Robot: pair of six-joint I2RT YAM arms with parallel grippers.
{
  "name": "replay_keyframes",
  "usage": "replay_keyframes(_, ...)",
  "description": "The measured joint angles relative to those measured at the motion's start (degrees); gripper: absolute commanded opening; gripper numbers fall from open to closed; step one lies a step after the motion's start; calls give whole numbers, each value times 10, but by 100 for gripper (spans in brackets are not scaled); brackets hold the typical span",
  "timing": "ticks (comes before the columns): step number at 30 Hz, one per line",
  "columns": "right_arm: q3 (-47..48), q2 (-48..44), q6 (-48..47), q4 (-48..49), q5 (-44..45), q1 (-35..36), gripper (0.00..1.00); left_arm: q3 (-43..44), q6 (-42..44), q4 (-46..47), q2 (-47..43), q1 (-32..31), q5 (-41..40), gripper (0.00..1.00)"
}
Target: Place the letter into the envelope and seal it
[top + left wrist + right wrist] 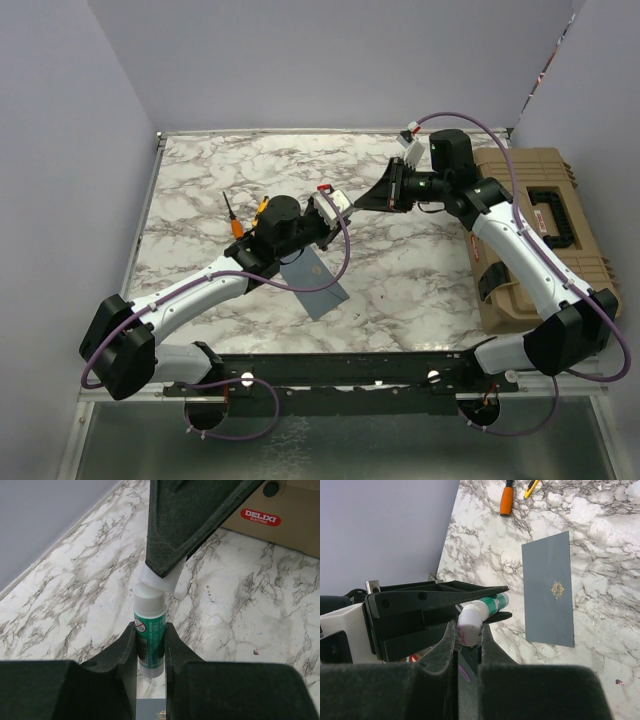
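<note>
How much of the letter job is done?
Done: no letter is showing, so it may already be inside the flat envelope. Now: the left end effector holds the glue stick while the right end effector grips its cap. Left: gluing and sealing the envelope.

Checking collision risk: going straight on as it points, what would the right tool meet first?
The glue stick, whose white end the right tool pinches; behind, probably the left tool holding it.

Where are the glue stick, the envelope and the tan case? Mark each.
glue stick [150, 632]: left wrist view, on its green label.
envelope [545, 620]: right wrist view, bare grey-blue face.
tan case [515, 165]: top external view, lid's far left corner.
</note>
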Motion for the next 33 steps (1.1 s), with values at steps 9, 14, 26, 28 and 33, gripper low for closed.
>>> replay_keyframes(9,-2,5,9,9,-7,0,0,0,0,5,0,0,13,0)
replay_keyframes(14,-2,11,8,9,-19,-3,0,9,4,-10,1,1,16,0)
replay_keyframes(26,17,34,-16,-24,-29,-9,0,52,52,-82,27,4,32,0)
replay_keyframes(28,27,41,-23,-39,-29,-11,0,65,66,-102,34,5,35,0)
replay_keyframes(33,61,70,-48,-91,-28,-11,0,90,103,-144,48,5,38,0)
